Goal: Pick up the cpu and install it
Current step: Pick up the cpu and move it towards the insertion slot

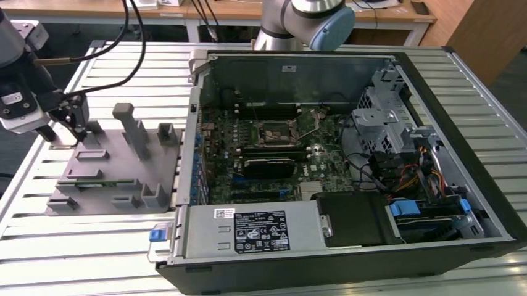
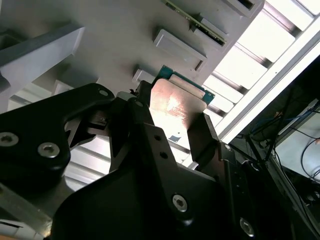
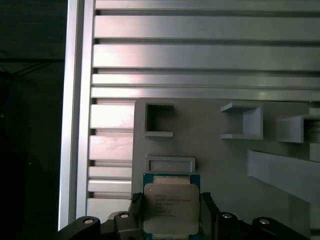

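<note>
In the exterior view, a slatted table [image 1: 82,259] is seen bearing a grey fixture plate [image 1: 165,168] and, to the exterior view's right, an open computer case [image 1: 329,272], desks [image 1: 247,9] behind, with the gripper [image 1: 66,132] hung over the plate's far corner. In the second wrist view, the cpu [image 2: 177,102] is caught pinched between 2 fingers [image 2: 145,127], near the plate. In the first wrist view, its silvery top and green rim are laid bare.
</note>
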Robot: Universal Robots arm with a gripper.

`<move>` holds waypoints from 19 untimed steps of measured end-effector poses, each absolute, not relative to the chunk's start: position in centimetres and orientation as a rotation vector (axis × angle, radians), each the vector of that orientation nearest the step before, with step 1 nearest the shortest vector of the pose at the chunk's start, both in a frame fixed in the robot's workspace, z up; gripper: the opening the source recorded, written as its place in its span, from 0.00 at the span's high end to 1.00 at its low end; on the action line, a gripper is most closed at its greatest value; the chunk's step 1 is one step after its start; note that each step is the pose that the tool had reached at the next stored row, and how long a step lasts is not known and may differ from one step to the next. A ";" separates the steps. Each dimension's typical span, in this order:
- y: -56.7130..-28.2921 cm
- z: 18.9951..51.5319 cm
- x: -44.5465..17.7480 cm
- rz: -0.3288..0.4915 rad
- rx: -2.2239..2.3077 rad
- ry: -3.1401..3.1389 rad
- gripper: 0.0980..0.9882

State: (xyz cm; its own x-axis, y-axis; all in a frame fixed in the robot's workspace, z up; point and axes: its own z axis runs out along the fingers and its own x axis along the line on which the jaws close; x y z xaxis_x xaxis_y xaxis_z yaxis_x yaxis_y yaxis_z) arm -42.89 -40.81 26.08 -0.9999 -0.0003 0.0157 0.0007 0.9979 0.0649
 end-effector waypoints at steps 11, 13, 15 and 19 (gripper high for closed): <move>-40.8 26.6 -42.9 -0.101 0.000 -3.124 0.50; -40.8 26.7 -42.9 -0.101 0.000 -3.124 0.50; -40.8 26.9 -42.9 -0.101 0.000 -3.124 0.50; -40.8 27.2 -42.9 -0.101 0.000 -3.124 0.50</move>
